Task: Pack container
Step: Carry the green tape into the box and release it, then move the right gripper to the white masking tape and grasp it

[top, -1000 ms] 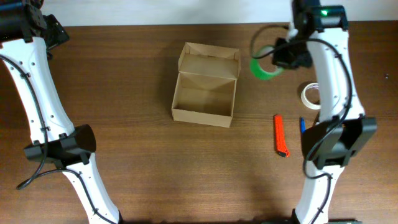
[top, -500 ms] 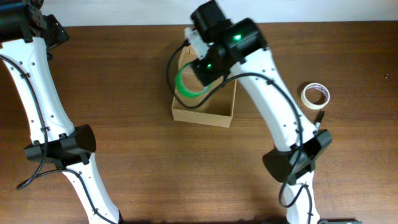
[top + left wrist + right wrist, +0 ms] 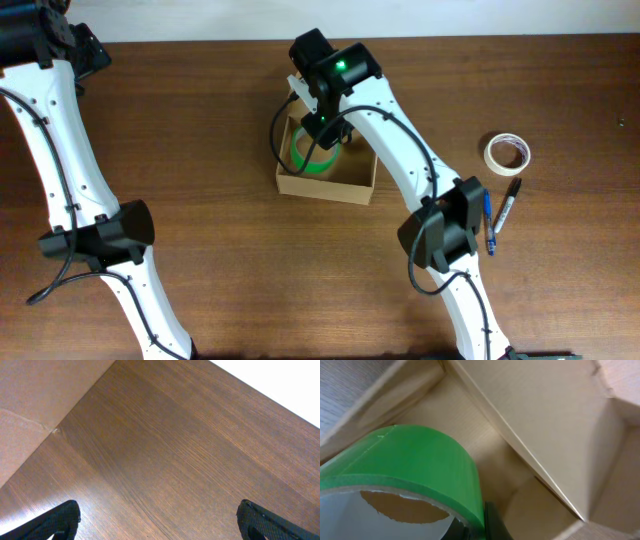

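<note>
Dark wood tabletop (image 3: 200,120). At its R side a white tape roll (image 3: 507,153) lies flat, well apart from the box. Nearer the front, a blue pen (image 3: 487,222) and a black marker (image 3: 505,205) lie side by side, just beside the R arm's elbow joint. None of these is near the container's opening.

The R arm itself reaches across from front-right, and its wrist covers the box's far edge and lid area in the overhead view.

The container (image 3: 325,190) sits mid-tabletop, open at the top, inside otherwise bare cardboard. R hand (image 3: 322,140) is right over it, dipped into the opening w/ a green tape roll (image 3: 312,160) in its grip. On the R wrist cam the roll (image 3: 410,460) fills the lower left, one dark finger (image 3: 492,522) pressed against its outer wall, box floor and walls (image 3: 545,435) close behind. Can't tell if the roll touches the floor.

L hand (image 3: 160,525) is spread wide, nothing in it, over bare wood, far from the container.
</note>
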